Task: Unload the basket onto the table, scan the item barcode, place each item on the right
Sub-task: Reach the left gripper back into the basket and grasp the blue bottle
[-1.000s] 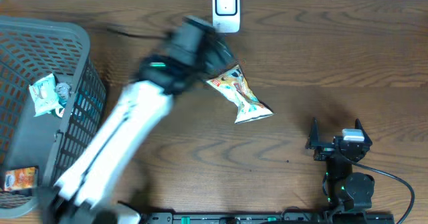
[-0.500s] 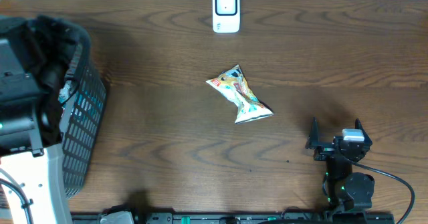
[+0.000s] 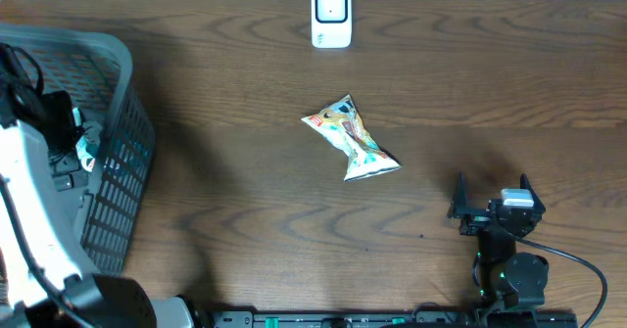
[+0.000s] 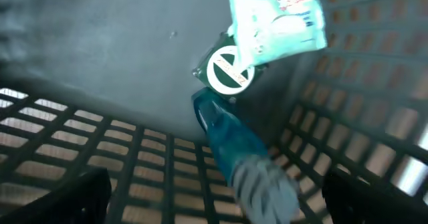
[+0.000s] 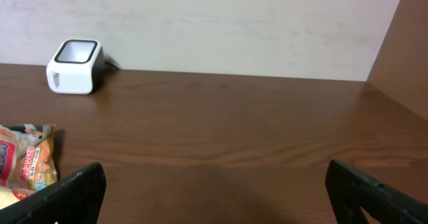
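Snack packet (image 3: 351,138) lies well apart from basket (image 3: 129,162) (left edge).

- The basket (image 3: 116,103) stands at the left end of the table (image 3: 245,210).
- In the basket, a packet (image 4: 277,20) lies by the wall, touching a tub (image 4: 229,71), with a bottle (image 4: 231,140) just beside the tub.
- The left gripper (image 4: 214,202) hangs above them.
- The scanner (image 3: 331,15) sits at the far edge, mid-table.
- The snack bag (image 3: 351,137) lies near the centre, in front of the scanner.
- The right gripper (image 3: 492,197) sits near the front right, apart from the bag.
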Robot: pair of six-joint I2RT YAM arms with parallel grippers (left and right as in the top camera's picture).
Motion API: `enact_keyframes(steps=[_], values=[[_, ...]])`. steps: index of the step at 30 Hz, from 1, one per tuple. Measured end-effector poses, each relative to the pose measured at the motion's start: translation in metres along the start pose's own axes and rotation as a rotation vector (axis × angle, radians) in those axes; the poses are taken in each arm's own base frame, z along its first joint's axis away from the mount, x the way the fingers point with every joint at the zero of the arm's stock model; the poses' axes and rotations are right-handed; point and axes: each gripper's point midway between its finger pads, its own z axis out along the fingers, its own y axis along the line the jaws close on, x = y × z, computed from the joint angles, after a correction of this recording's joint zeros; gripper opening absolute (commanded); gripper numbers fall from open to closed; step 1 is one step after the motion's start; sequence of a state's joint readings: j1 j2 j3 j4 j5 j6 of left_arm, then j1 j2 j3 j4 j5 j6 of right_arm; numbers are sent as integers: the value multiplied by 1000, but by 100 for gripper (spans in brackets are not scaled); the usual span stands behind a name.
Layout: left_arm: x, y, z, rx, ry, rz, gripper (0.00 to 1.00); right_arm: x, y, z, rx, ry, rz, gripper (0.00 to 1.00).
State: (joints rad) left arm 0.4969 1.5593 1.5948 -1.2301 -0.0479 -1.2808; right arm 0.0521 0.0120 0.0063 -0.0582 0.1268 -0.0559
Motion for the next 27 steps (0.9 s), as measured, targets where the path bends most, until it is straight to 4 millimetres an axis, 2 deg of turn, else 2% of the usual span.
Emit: enact_keyframes(steps=[11,15,18,24,27], values=[[30,-3,70,-176,174,-23,100,0,0,0,0,0,0,99],[36,-2,87,-214,208,-24,98,0,0,0,0,0,0,99],[39,-5,88,-212,227,-29,75,0,0,0,0,0,0,99],[42,-15,91,-191,251,-5,48,0,0,0,0,0,0,99],[41,-16,92,-187,250,7,27,0,0,0,0,0,0,99]])
